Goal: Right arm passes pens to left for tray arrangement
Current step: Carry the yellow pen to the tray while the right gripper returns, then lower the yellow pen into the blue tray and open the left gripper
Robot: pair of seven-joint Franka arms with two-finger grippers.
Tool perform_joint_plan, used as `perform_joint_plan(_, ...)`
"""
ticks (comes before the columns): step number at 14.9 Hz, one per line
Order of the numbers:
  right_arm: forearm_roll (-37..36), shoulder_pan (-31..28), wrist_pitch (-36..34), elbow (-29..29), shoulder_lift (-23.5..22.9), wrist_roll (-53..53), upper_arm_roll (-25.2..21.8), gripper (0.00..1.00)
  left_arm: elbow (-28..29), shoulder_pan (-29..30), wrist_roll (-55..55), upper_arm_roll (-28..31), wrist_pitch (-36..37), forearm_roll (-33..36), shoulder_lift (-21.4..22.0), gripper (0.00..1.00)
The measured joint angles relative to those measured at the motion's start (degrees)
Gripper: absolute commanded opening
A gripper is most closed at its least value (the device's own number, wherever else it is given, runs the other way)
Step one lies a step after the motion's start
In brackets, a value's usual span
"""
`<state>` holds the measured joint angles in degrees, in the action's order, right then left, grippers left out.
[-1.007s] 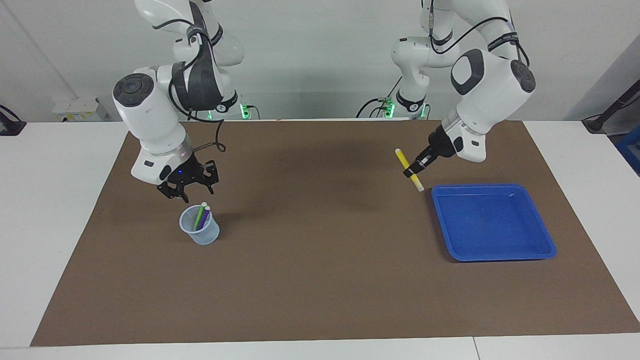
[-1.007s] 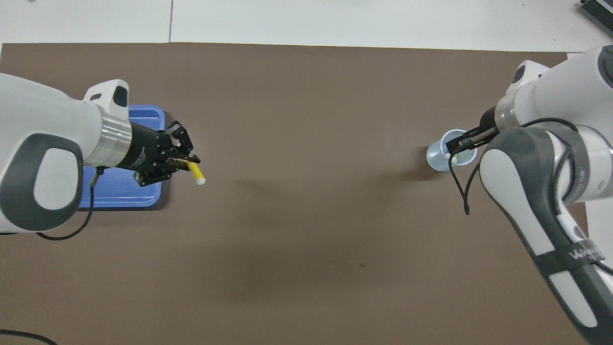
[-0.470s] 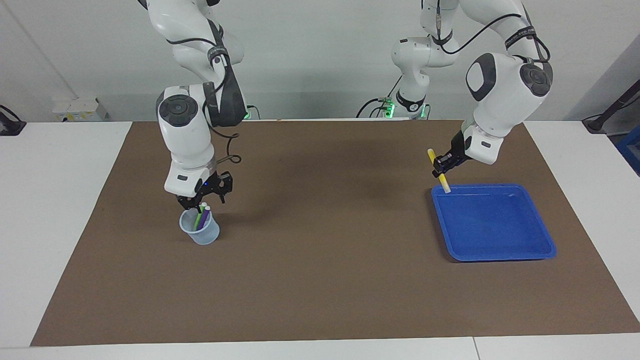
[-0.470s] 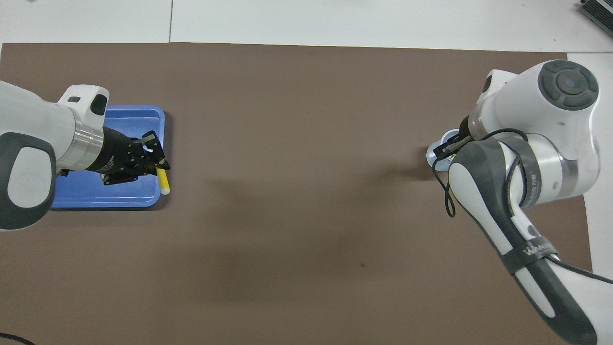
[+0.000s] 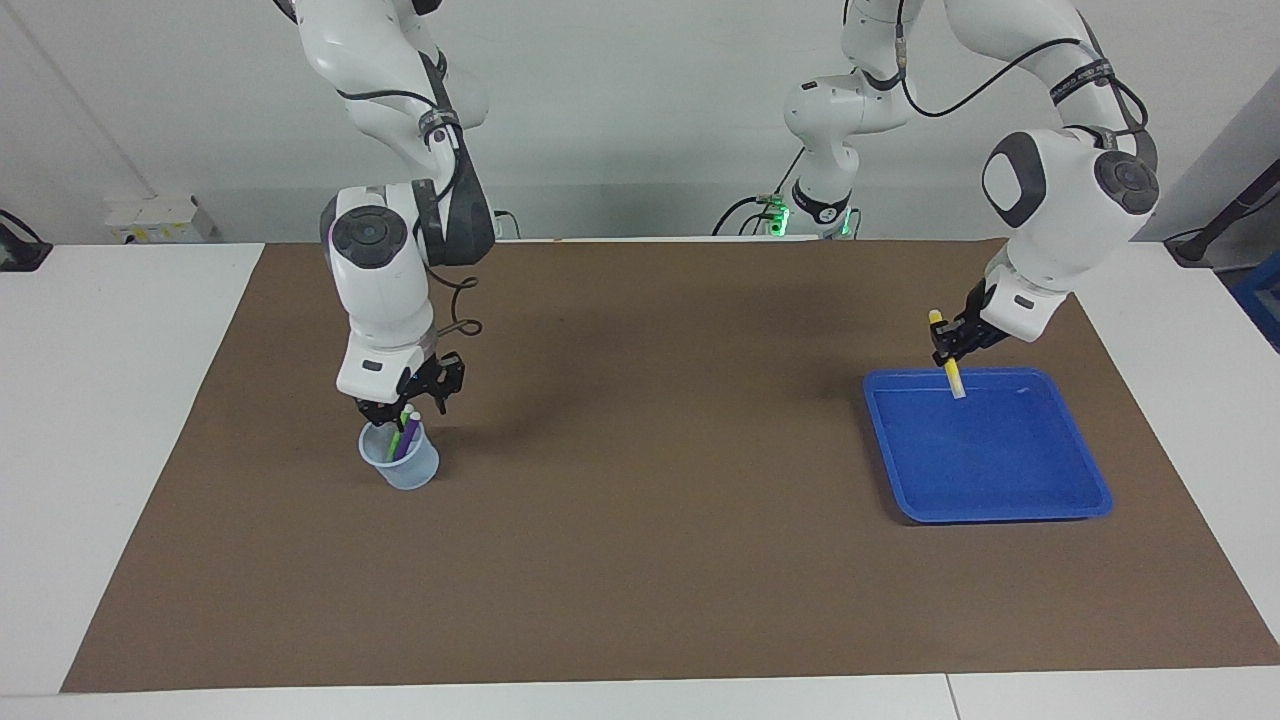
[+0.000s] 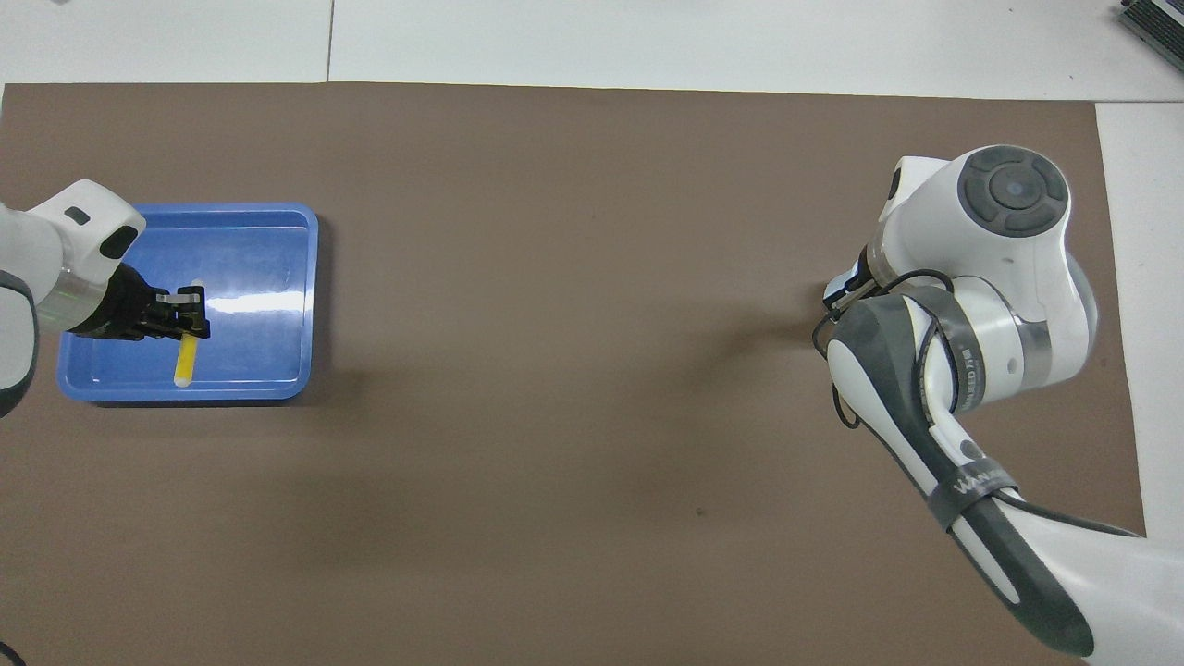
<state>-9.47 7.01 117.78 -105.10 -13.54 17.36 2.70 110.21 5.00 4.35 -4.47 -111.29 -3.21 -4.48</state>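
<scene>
while pens (image 5: 404, 432) fill cup (image 5: 402, 470), tray (image 5: 1000, 490) bare.

I see the brown mat (image 5: 640, 560) bare across its middle, free passage there. At the right arm's end the cup (image 5: 403, 465) with two pens (image 5: 402, 432) stands under my right gripper (image 5: 405, 403). At the left arm's end the blue tray (image 5: 1000, 500) blocks.

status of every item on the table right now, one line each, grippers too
yellow pen: held level over the tray, not yet laid down
left gripper: shut on the yellow pen
tray: holds no pens yet
green pen: standing in the cup
purple pen: standing in the cup
cup: upright, two pens inside
right gripper: at the pen tops over the cup
</scene>
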Motion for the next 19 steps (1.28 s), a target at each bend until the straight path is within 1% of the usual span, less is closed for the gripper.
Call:
perform_joint_plan(1, -0.56, 0.00, 0.08, -0.36, 0.00, 0.00, 0.00, 0.55, 0.05, -0.01, -0.12, -0.10, -1.47, 1.25, -0.96, 0.00)
perform_joint_plan(3, -1.25, 0.01, 0.17, -0.94, 0.00, 0.01, 0.00, 0.52, 0.08, -0.04, -0.12, -0.48, -4.56, 3.26, -3.45, 0.00)
perform_joint_plan(6, -1.34, 0.01, 0.17, -1.37, 0.00, 0.03, 0.00, 0.45, 0.08, -0.05, -0.23, -0.60, -9.20, 3.84, -7.26, 0.00)
perform_joint_plan(9, -1.35, 0.01, 0.17, -1.41, 0.00, 0.05, 0.00, 0.43, -0.33, -0.15, -0.88, -0.83, -11.75, 3.88, -9.72, 0.00)
perform_joint_plan(13, -1.37, 0.00, 0.18, -1.46, 0.00, 0.83, -0.01, 0.39, -2.06, -0.29, -1.07, -1.30, -12.72, 3.91, -11.86, 0.00)
perform_joint_plan(17, -1.38, -0.01, 0.18, -1.46, 0.02, 1.58, -0.07, 0.26, -2.18, -0.29, -1.09, -1.34, -15.27, 3.91, -13.01, 0.00)
perform_joint_plan(19, -1.41, -0.05, 0.28, -1.45, 0.04, 1.60, -0.09, 0.26, -2.20, -0.36, -1.12, -1.46, -16.83, 3.91, -13.51, 0.00)
